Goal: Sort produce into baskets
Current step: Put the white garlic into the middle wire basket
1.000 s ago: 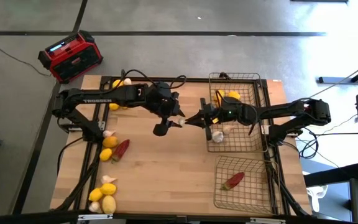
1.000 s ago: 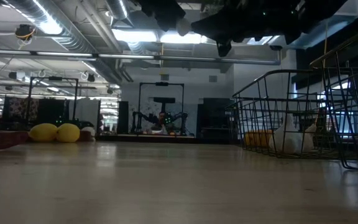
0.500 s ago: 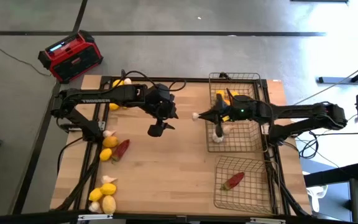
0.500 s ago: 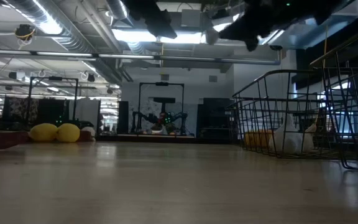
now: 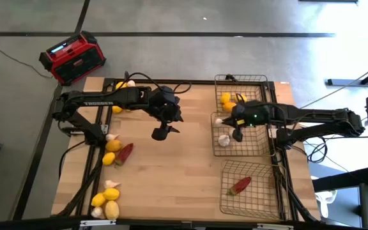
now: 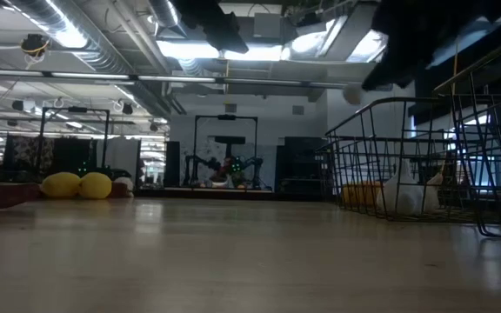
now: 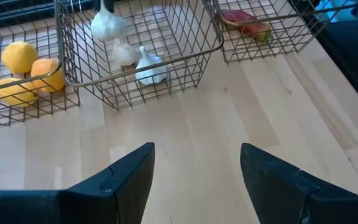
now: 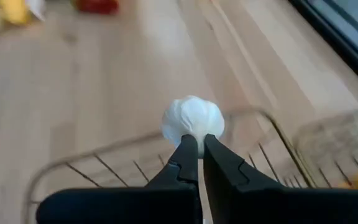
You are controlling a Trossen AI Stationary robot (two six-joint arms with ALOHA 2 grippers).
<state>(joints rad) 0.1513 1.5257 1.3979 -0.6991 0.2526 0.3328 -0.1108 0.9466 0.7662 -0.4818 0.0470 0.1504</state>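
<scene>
While right end effector (image 8: 196, 151) pinches small white garlic bulb (image 8: 192, 119) above bronze wire-mesh basket (image 5: 217, 152)
Released early, it could strike the rim and roll across the desk; left end effector (image 7: 195, 168) hangs open.

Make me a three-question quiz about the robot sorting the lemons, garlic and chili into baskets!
1. Where is the right claw?
A. Over the middle basket
B. Over the radio
C. Under the table

2. How many chilies lie in the near basket?
A. One
B. Three
C. None

3. What is the right claw doing?
A. Hanging open
B. Pinching a garlic bulb
C. Holding a lemon

Answers:
1 A, the high view shows it at that basket's edge.
2 A, a single red chili lies there.
3 B, the right wrist view shows the fingers closed on the white bulb.
</scene>
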